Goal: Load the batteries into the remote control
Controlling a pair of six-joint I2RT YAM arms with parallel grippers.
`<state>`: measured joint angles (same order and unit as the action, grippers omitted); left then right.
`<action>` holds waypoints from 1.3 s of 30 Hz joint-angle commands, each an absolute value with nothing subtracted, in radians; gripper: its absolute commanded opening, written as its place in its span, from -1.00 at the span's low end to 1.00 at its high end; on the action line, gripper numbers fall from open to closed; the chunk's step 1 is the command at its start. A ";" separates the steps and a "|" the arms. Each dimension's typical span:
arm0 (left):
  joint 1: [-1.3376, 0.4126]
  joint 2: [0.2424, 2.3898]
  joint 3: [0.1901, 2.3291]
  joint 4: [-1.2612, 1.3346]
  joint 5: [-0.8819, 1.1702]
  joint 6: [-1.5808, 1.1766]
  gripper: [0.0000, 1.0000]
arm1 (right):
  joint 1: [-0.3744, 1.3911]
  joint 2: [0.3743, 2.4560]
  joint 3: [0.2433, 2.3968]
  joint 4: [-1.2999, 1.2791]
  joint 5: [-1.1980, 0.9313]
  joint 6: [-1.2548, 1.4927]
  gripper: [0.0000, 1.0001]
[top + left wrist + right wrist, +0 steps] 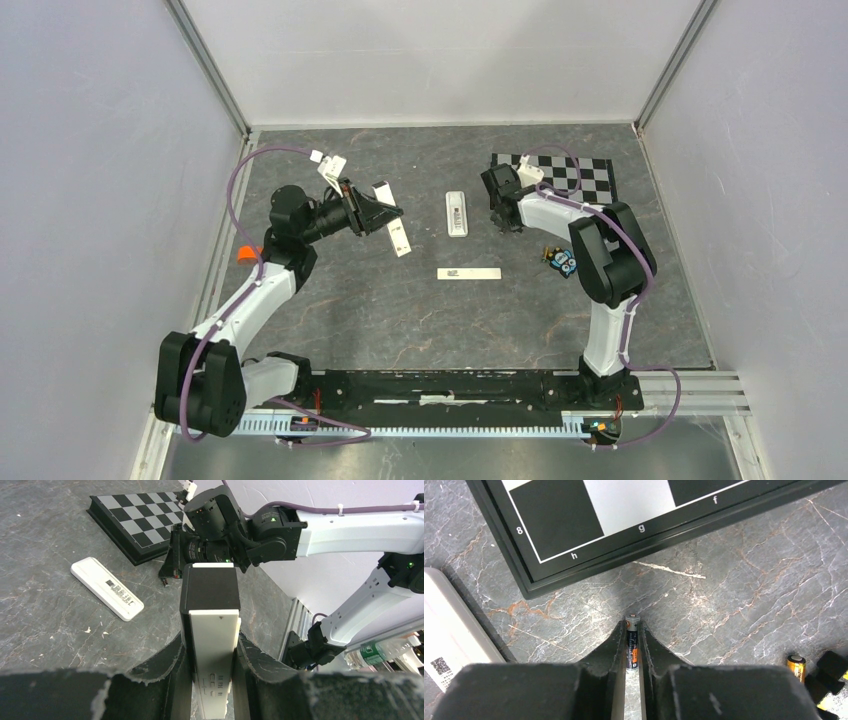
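1 battery (632,650) pinched: pickup step.
Right gripper (632,626) clamps it; left gripper (211,645) clamps the remote control (215,625); next, probably lift and align it with the remote control (457,213) recess.

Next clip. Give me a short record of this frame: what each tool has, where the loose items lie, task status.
left tool: shut on the remote control, held clear of the table
right tool: closed on one battery, low beside the chessboard
spare battery: lying on the table near the right tool
other items: slim white bar and white labelled slab, flat mid-table
task status: gripped battery and remote apart; loading not yet done
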<state>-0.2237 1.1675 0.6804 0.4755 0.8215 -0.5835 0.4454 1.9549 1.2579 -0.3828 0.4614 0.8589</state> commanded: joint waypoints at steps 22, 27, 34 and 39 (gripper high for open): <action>-0.217 1.104 0.655 0.485 0.694 -0.572 -0.79 | 0.458 1.873 1.140 -0.280 0.392 0.612 -0.94; -0.216 1.131 0.645 0.536 0.682 -0.664 -0.85 | 0.466 1.772 1.195 -0.329 0.309 0.555 -1.00; -0.218 1.220 0.653 0.691 0.699 -0.854 -0.83 | 0.506 1.564 1.123 -0.198 0.145 0.512 -1.00; -0.219 1.266 0.721 0.684 0.719 -0.939 -0.83 | 0.590 1.444 1.141 -0.094 0.082 0.452 -1.00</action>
<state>-0.2237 1.2465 0.6487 0.6018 0.6907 -0.8181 0.5312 1.5307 1.1339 -0.2241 0.1719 0.5213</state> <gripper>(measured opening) 0.352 0.069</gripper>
